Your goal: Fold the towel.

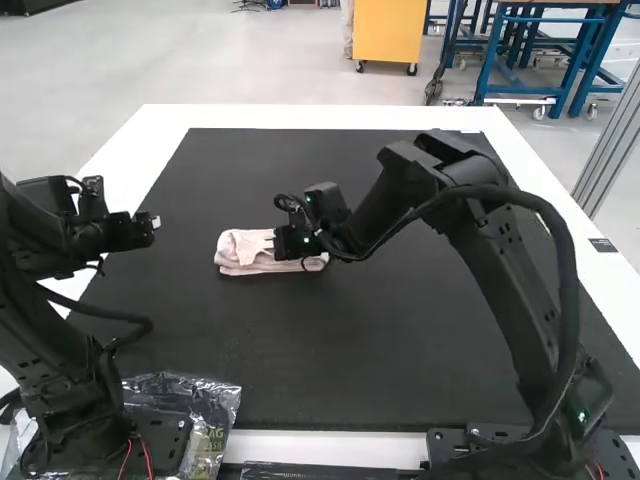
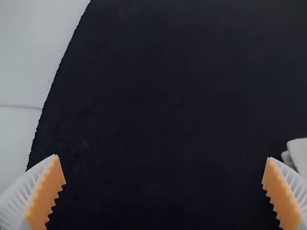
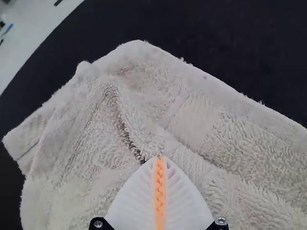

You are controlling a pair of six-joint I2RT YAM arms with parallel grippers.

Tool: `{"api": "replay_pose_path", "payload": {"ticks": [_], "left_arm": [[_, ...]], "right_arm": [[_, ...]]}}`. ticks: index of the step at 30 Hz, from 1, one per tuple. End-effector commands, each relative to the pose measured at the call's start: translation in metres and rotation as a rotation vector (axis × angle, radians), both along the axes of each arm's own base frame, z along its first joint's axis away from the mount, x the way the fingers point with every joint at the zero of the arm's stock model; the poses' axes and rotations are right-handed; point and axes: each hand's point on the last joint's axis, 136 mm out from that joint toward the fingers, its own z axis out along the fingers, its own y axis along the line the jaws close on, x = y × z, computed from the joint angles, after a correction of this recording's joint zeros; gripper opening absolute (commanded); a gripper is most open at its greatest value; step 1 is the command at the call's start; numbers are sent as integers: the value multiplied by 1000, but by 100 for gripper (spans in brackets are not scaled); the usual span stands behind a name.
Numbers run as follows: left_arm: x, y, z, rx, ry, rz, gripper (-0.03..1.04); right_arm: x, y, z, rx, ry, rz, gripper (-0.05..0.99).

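The pale pink towel (image 1: 242,250) lies folded into a small, low bundle left of the mat's middle. My right gripper (image 1: 274,243) is over its right part in the high view. In the right wrist view the towel (image 3: 72,158) has a crease running to the tips of the right gripper (image 3: 160,159), whose pads meet; no cloth can be made out between them. My left gripper (image 1: 156,224) is above the mat's left side, apart from the towel. In its wrist view the left gripper (image 2: 164,164) stands open over bare mat, with a towel corner (image 2: 299,152) beyond one finger.
A black mat (image 1: 350,360) covers most of the white table (image 1: 330,116). Crumpled clear plastic (image 1: 210,405) lies beside the left arm's base. The right arm (image 1: 500,250) arches over the mat's right half.
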Motion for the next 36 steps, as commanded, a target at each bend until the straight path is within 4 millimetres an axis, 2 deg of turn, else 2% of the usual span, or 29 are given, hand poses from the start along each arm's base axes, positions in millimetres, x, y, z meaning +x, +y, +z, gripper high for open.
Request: {"api": "replay_pose_path", "payload": {"ticks": [1, 4, 5, 8, 11, 12, 14, 16, 19, 21, 27, 31, 36], "left_arm": [[17, -5, 48, -2, -112, -13, 97], [31, -16, 88, -19, -173, -43, 97], [36, -22, 103, -24, -195, -57, 97], [47, -47, 151, -17, -265, -112, 97], [51, -74, 198, -28, -343, -155, 97], [50, -83, 213, -25, -365, -168, 97], [47, -100, 240, -14, -408, -185, 97], [40, -116, 260, -12, -435, -213, 97], [26, -118, 279, -6, -459, -215, 97], [11, -123, 292, -1, -488, -225, 97], [-53, -136, 334, 13, -619, -256, 97], [-99, -142, 348, 15, -715, -271, 97], [-157, -142, 360, -9, -851, -262, 97]], "right_arm": [[29, -3, 99, 116, -81, -54, -2], [46, -18, 168, 159, -138, -90, -1], [51, -25, 194, 178, -164, -106, 7], [65, -61, 266, 217, -240, -192, 39], [70, -106, 328, 229, -338, -284, 82], [69, -123, 344, 214, -378, -317, 92], [66, -159, 373, 188, -465, -396, 92], [53, -194, 401, 198, -527, -464, 92], [21, -241, 438, 239, -599, -541, 92], [-5, -270, 455, 265, -639, -586, 92], [-106, -344, 503, 365, -817, -704, 92], [-177, -378, 520, 402, -950, -772, 92], [-264, -401, 532, 448, -1115, -828, 92]]}}
